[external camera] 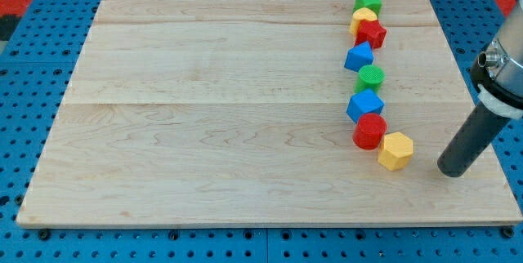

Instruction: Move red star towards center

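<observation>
Red star [372,33] sitting near the surface's top right, third down in a crooked column of eight blocks. No clear long axis to it; points spreading all round, too small to tell which way any one is aiming. Touching the yellow block [362,20] just above, shape mostly hidden, and that one pressing against the green block [368,2] at the column's top, shape unclear. Just below the star, touching at its lower left, a blue block [359,56], angular, exact shape uncertain. Under that, a green cylinder [371,77] showing its ribbed round top, then a blue cube [364,105], a red cylinder [369,131] and a yellow hexagonal block [395,150] ending the line, offset toward the view's right.

Counting by colour: two red, two yellow, two green, two blue.

Resting on a pale wooden surface [204,132], itself lying on a blue perforated board [24,75]. No brands, labels or writing readable anywhere.

Dark rod leaning in from the view's right, my tip [450,170] touching down on the wood near the right edge, to the right of the yellow hexagonal block and apart from it, well below and right of the red star. No pincer fitted, so nothing opening, closing or gripping.
</observation>
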You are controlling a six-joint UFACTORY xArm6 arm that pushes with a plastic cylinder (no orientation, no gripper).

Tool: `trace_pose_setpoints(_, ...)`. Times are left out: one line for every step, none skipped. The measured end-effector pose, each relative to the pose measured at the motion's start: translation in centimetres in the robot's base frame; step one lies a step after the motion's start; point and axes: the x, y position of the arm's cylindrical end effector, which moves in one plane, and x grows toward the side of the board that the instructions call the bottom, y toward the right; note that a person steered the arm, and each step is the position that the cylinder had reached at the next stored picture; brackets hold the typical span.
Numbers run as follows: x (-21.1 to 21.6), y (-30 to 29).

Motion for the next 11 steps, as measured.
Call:
trace_pose_setpoints(0.4,-0.2)
trace_pose_setpoints(0.6,-0.5)
trace_pose_setpoints(2.9,-0.3)
trace_pose_setpoints(4.9,-2.3)
trace_pose_setpoints(5.5,-4.4)
trace_pose_setpoints(5.5,-5.4)
trace_pose_setpoints(5.7,-5.5)
trace_pose_setpoints(5.7,-5.5)
trace_pose_setpoints(5.7,-5.5)
trace_pose_setpoints(6.0,-5.2)
trace_pose_setpoints(5.9,-4.6)
